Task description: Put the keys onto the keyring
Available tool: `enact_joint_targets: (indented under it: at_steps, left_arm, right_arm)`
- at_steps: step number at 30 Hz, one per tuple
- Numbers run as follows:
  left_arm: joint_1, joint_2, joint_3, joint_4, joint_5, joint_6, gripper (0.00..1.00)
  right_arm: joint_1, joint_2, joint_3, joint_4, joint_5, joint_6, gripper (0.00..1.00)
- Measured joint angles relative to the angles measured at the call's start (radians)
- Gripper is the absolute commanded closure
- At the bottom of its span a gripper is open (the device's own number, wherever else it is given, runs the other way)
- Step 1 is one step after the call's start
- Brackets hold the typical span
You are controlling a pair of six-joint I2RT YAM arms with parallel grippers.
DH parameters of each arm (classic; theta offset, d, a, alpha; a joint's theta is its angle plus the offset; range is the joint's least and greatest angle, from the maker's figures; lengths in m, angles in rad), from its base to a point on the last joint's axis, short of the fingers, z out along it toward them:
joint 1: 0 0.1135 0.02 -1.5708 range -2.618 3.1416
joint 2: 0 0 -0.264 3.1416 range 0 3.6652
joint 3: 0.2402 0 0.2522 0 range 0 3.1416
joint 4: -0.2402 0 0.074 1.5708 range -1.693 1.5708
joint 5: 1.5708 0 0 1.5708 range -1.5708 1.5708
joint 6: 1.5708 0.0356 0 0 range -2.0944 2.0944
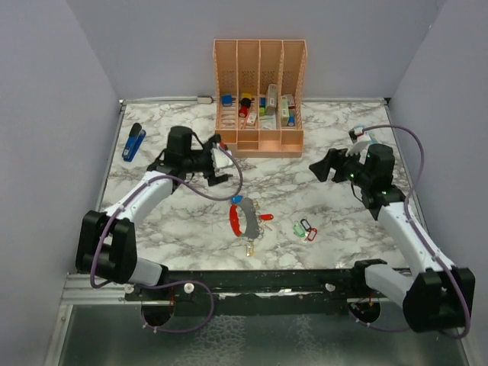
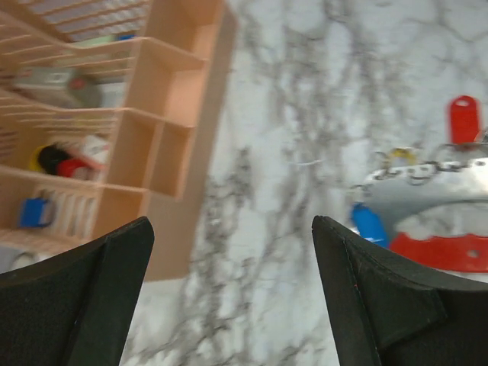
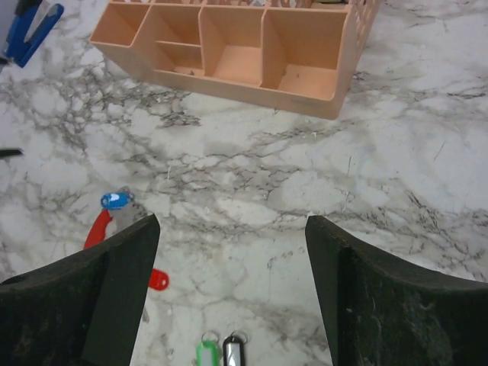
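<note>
The red C-shaped keyring (image 1: pixel 237 219) with a grey metal side lies at the table's front middle. A blue-tagged key (image 1: pixel 236 200), a red-tagged key (image 1: pixel 265 217) and a yellow key (image 1: pixel 249 245) lie against it. A green tag (image 1: pixel 298 228) and a red-rimmed tag (image 1: pixel 309 234) lie apart to its right. My left gripper (image 1: pixel 223 162) is open and empty, behind and left of the keyring. In the left wrist view the gripper (image 2: pixel 230 229) faces bare table, with the keyring (image 2: pixel 442 252) at right. My right gripper (image 1: pixel 324 165) (image 3: pixel 232 221) is open and empty behind the tags (image 3: pixel 207 353).
A peach desk organiser (image 1: pixel 259 141) holding small items stands at the back middle, close to the left gripper; it also shows in the left wrist view (image 2: pixel 183 84) and the right wrist view (image 3: pixel 305 99). A blue stapler (image 1: pixel 133 141) lies at the back left.
</note>
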Motion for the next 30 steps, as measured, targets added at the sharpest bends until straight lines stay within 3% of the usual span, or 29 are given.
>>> enact_joint_targets:
  at_steps: [5, 7, 12, 17, 23, 30]
  left_arm:
    - [-0.131, 0.036, -0.130, -0.017, 0.005, 0.034, 0.12]
    - [-0.142, 0.051, -0.140, -0.014, 0.005, 0.042, 0.12]
    - [-0.146, 0.105, -0.134, 0.019, 0.005, 0.076, 0.12]
    - [-0.191, 0.178, -0.099, 0.023, 0.006, 0.163, 0.12]
    - [-0.214, 0.259, -0.032, 0.021, 0.006, 0.230, 0.12]
    - [-0.229, 0.263, -0.032, 0.002, 0.008, 0.343, 0.12]
  right_arm:
    - [0.000, -0.131, 0.074, -0.252, 0.014, 0.015, 0.34]
    - [0.000, -0.150, 0.083, -0.351, 0.035, 0.021, 0.41]
    - [0.024, -0.135, 0.074, -0.542, 0.083, 0.078, 0.43]
    - [0.164, -0.044, 0.078, -0.640, 0.187, 0.172, 0.48]
    - [0.452, 0.119, 0.135, -0.699, 0.363, 0.317, 0.60]
    - [0.507, 0.220, 0.174, -0.714, 0.480, 0.404, 0.62]
